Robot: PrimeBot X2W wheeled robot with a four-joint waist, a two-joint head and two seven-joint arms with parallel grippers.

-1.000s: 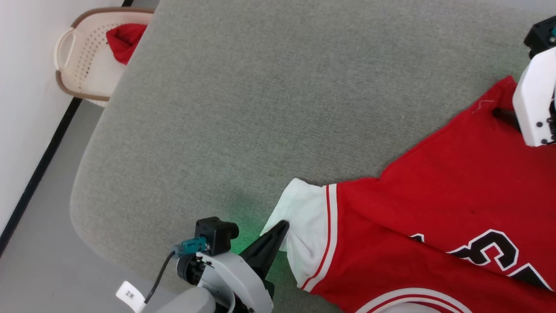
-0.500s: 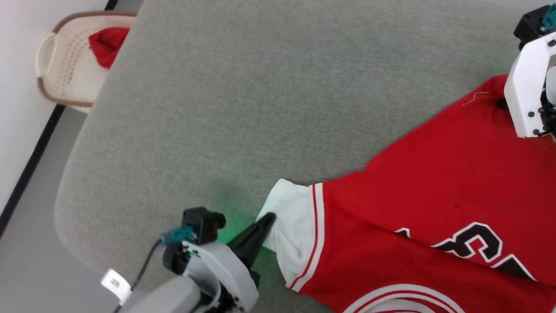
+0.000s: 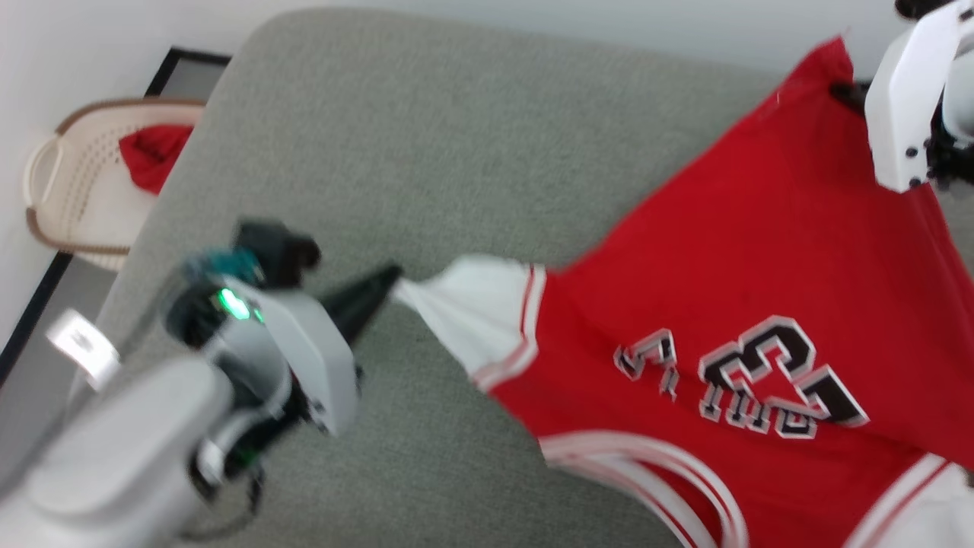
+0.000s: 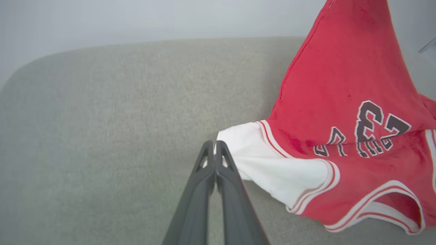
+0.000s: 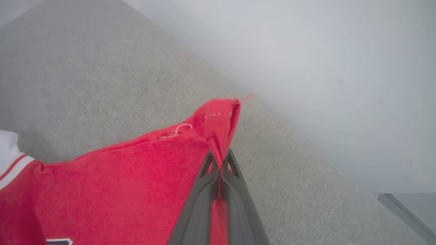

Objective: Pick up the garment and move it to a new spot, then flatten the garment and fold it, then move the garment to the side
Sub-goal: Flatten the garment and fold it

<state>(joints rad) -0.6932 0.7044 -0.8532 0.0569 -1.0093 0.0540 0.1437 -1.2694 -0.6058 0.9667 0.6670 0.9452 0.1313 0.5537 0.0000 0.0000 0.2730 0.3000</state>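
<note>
Garment (image 3: 761, 251), digits apparently 23, smaller word unreadable; we hold it over grey cushion (image 3: 396, 137), left gripper (image 4: 215, 144) pinching sleeve, right gripper (image 5: 219, 154) pinching hem corner. Basket (image 3: 53, 183), red cloth (image 3: 152, 152) inside.

You have bright, soft, even light in all three views, with no hard glare. The head view is smeared by motion blur. The left end effector (image 3: 388, 274) and its pale forearm (image 3: 114, 457) at lower left are softest. The black lettering (image 3: 761, 380) on the garment (image 3: 761, 228) shows doubled edges, and a green indicator light (image 3: 232, 303) glows on the wrist housing. In the left wrist view the dark fingers (image 4: 235, 197) look crisp while the grey surface (image 4: 102, 119) is soft, its far edge bowed by the wide lens. In the right wrist view the wall (image 5: 340, 68) washes out to a pale haze, and a faint shadow lies on the surface beside the white sleeve (image 5: 6, 143).
</note>
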